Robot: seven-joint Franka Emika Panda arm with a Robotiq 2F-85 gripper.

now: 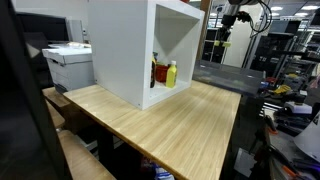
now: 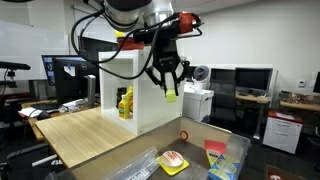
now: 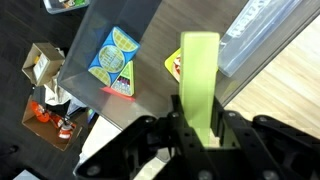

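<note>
Desks, monitors and a drawer unit ring a wooden table (image 1: 170,120) that carries a white open-fronted cabinet (image 1: 125,50) with yellow and red bottles (image 1: 171,74) inside. In an exterior view the arm (image 2: 130,15) curves in from 12 o'clock with its wrist turned straight down. The gripper (image 2: 166,90) hangs past the table's edge, above a grey bin (image 2: 135,165) at 6 o'clock. Its fingers are pinched narrowly on a pale green bar (image 3: 200,80). In the wrist view the bar runs from the fingers toward 12 o'clock over the bin. A blue-and-yellow packet (image 3: 113,60) lies at 10 o'clock from the bar, and a yellow packet (image 3: 174,66) shows just beside it, partly hidden.
</note>
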